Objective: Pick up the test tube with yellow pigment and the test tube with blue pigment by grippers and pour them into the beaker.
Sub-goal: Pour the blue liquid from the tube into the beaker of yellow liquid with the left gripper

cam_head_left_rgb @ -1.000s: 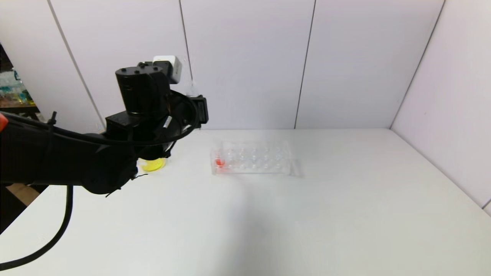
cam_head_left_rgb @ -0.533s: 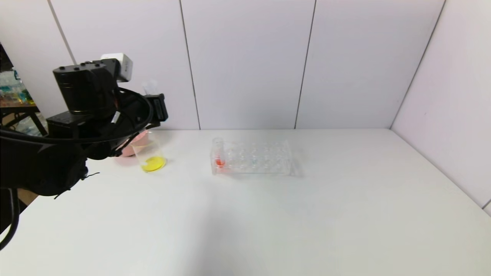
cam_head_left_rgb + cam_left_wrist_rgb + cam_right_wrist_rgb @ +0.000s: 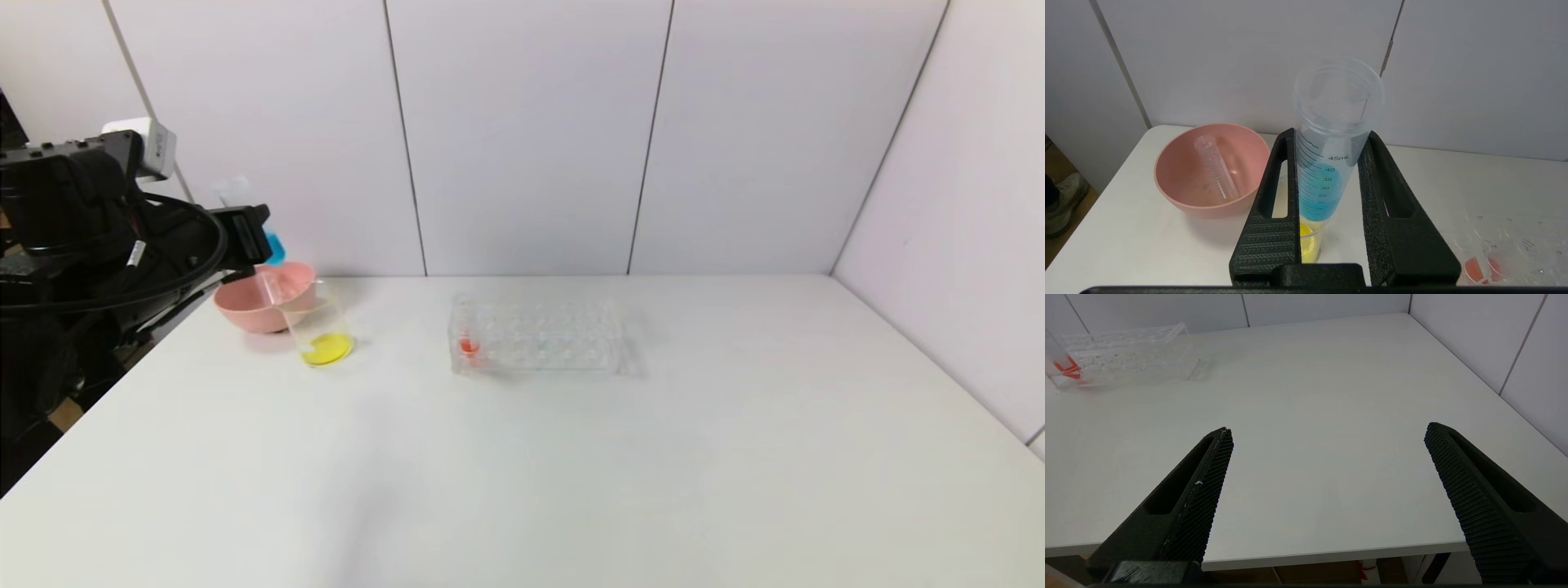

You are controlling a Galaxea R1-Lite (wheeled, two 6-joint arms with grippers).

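Note:
My left gripper [image 3: 247,233] [image 3: 1329,136] is shut on the test tube with blue pigment [image 3: 1323,179], held mouth up above the table's far left. Its blue base [image 3: 274,248] hangs over the pink bowl's far rim. Just under and in front of it stands the beaker [image 3: 321,327] [image 3: 1308,243], with yellow liquid in its bottom. A clear empty tube [image 3: 1214,167] leans inside the pink bowl [image 3: 245,310]. A test tube with yellow pigment in it is out of view. My right gripper [image 3: 1329,430] is open over the table's near edge, holding nothing.
A clear many-holed rack [image 3: 535,335] [image 3: 1126,355] sits mid-table, with a red-orange-liquid tube [image 3: 467,339] at its left end. The pink bowl touches the beaker's left side. Walls close the back and right. The left arm's bulk [image 3: 73,245] hangs beyond the left table edge.
My left arm has swung left with the blue tube, from near the rack to above the pink bowl and beaker. The beaker and bowl have come into full view.

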